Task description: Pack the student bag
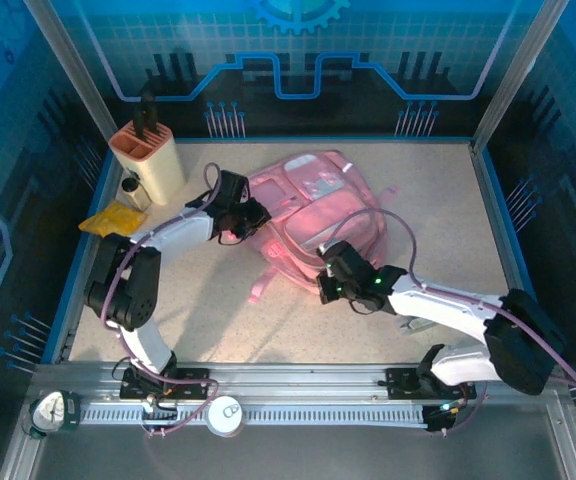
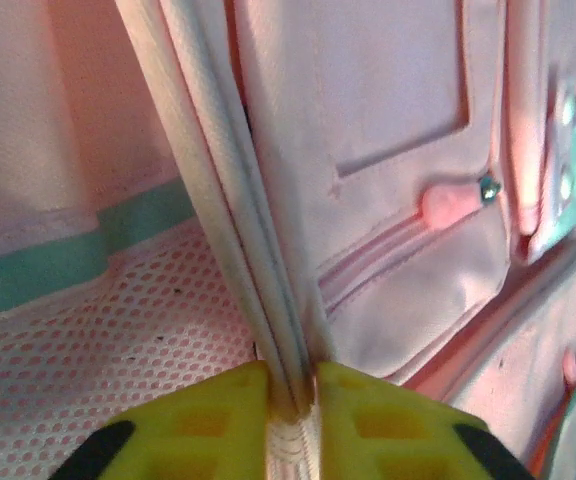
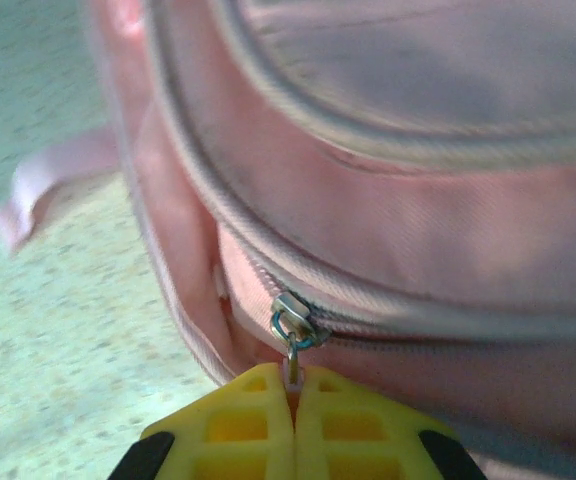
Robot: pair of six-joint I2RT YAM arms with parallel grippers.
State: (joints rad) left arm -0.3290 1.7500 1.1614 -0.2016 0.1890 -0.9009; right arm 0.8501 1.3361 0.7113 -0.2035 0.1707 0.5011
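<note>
Pinching student bag point(image 1: 313, 205) seam point(image 2: 223, 200) with left fingers point(image 2: 218, 425), zipper pull point(image 3: 291, 328) with right fingers point(image 3: 243, 425); pull tab mostly buried between tips.

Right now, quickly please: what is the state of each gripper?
Left gripper: closed on the bag seam.
Right gripper: closed on the zipper pull.

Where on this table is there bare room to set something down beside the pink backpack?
Widest free patch: bare table between the student bag and the right edge, back to the far-right corner. A smaller one lies at near centre, in front of the bag. Crowded: the left back corner, with the holder, small bottle and yellow packet.
</note>
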